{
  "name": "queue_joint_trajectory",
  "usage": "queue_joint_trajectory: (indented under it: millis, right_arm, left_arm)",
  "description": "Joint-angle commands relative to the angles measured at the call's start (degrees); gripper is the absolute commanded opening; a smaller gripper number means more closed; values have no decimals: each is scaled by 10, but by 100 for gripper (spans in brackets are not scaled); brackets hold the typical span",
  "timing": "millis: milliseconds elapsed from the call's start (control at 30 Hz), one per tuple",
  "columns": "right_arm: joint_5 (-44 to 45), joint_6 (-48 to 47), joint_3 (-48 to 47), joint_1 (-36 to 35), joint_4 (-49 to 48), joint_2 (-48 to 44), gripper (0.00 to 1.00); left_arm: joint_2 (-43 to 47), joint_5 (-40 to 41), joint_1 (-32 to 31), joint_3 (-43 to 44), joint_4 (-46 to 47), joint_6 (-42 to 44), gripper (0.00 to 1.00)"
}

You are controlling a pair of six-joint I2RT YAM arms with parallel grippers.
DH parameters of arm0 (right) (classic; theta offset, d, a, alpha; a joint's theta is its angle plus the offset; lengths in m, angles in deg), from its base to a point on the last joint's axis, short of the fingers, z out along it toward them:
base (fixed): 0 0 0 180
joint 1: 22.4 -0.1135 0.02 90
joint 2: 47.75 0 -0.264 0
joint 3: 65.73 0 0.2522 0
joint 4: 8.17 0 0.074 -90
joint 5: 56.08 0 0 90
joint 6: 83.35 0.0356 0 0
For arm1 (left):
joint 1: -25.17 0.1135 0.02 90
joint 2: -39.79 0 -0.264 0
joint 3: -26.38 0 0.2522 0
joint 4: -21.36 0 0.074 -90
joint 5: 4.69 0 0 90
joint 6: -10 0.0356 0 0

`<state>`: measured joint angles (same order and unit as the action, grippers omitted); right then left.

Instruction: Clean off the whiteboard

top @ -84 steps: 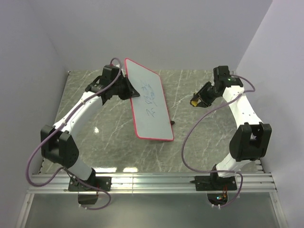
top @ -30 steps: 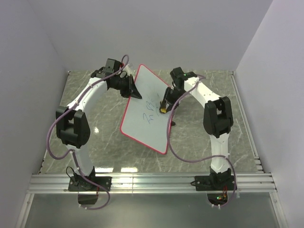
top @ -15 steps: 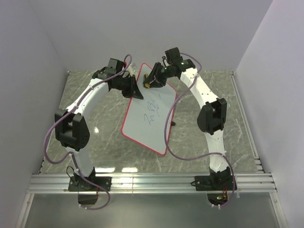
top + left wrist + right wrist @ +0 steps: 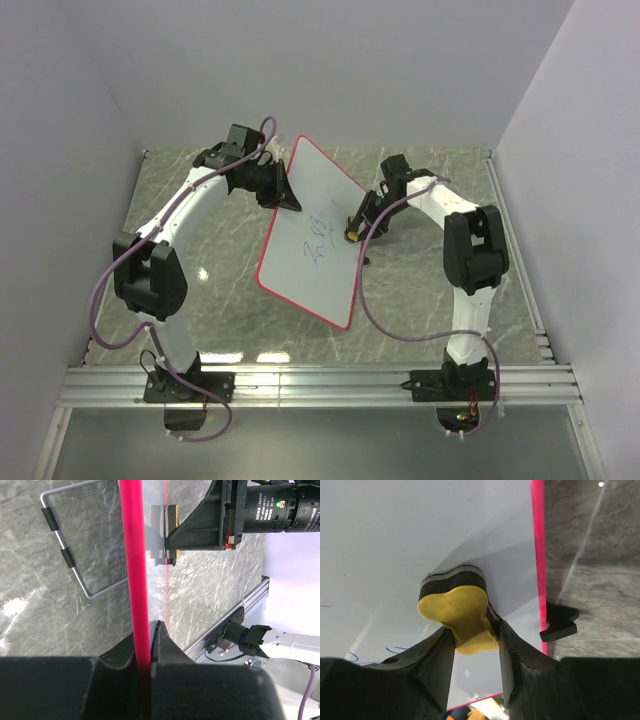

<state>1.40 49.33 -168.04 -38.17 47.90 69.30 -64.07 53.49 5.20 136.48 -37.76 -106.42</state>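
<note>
The whiteboard (image 4: 300, 260) stands tilted on the marble table, white with a red-pink rim and blue scribbles (image 4: 318, 234) near its middle. My left gripper (image 4: 287, 197) is shut on its upper left edge; in the left wrist view the red rim (image 4: 134, 555) runs between the jaws of the left gripper (image 4: 149, 630). My right gripper (image 4: 356, 229) is shut on a yellow eraser (image 4: 457, 612) with a dark pad, pressed flat to the whiteboard (image 4: 395, 530) near its right rim. The right gripper (image 4: 476, 635) clamps the eraser's narrow end. The eraser (image 4: 170, 530) also shows past the rim.
A black foot (image 4: 559, 622) juts from the board's right rim onto the table. A bent wire stand (image 4: 75, 565) with black sleeves shows behind the board. Walls close in on three sides, and an aluminium rail (image 4: 320, 385) runs along the near edge.
The right gripper carried the eraser up to the board's top edge, then back down to the right side beside the scribbles. The left gripper kept its hold; the board turned, its lower end swinging left.
</note>
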Motion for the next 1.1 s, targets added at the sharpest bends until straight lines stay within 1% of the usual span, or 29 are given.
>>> queue_joint_trajectory:
  millis: [0,33,67,133,167,233,267,367,433,533,567,633,700,733,767,833,867,967,1067]
  right_arm:
    - [43,-10,-10,-48,-14,10,0]
    - [40,-6,-27,-51,-9,18,0]
    - [37,3,-77,-56,-1,25,0]
    - [34,11,-142,-62,24,54,0]
    - [33,19,-215,-69,34,66,0]
    - [28,28,-293,-75,60,111,0]
    - [23,41,-366,-77,68,127,0]
    - [2,72,-467,-87,85,181,0]
    - [-8,86,-473,-92,70,187,0]
    - [-8,93,-418,-95,43,167,0]
    - [-6,83,-386,-95,43,161,0]
    - [3,67,-350,-95,47,139,0]
    - [12,38,-268,-95,45,115,0]
    - [15,30,-228,-95,25,80,0]
    - [19,24,-137,-94,9,59,0]
    - [22,26,-47,-92,-44,6,0]
    - [18,28,27,-93,-59,-8,0]
    - [22,35,114,-95,-93,-40,0]
    - [26,38,124,-102,-94,-49,0]
  left_arm:
    - [-14,145,-38,-26,-24,155,0]
    - [-14,145,-38,-28,-23,156,0]
    - [-14,145,-38,-28,-24,156,0]
    - [-14,143,-38,-32,-22,156,0]
    - [-13,143,-39,-33,-21,156,0]
    - [-10,141,-39,-39,-20,155,0]
    - [-9,141,-39,-41,-17,155,0]
    - [-3,142,-40,-47,-17,155,0]
    - [-1,144,-40,-49,-17,156,0]
    - [6,148,-40,-53,-16,155,0]
    - [9,150,-40,-55,-15,155,0]
    - [10,152,-40,-57,-13,153,0]
    - [10,157,-40,-56,-14,153,0]
    - [9,157,-40,-55,-14,153,0]
    - [10,156,-40,-54,-14,152,0]
    - [9,157,-41,-51,-15,153,0]
    - [9,155,-40,-50,-14,152,0]
    - [11,153,-40,-49,-12,153,0]
    - [14,151,-40,-52,-10,151,0]
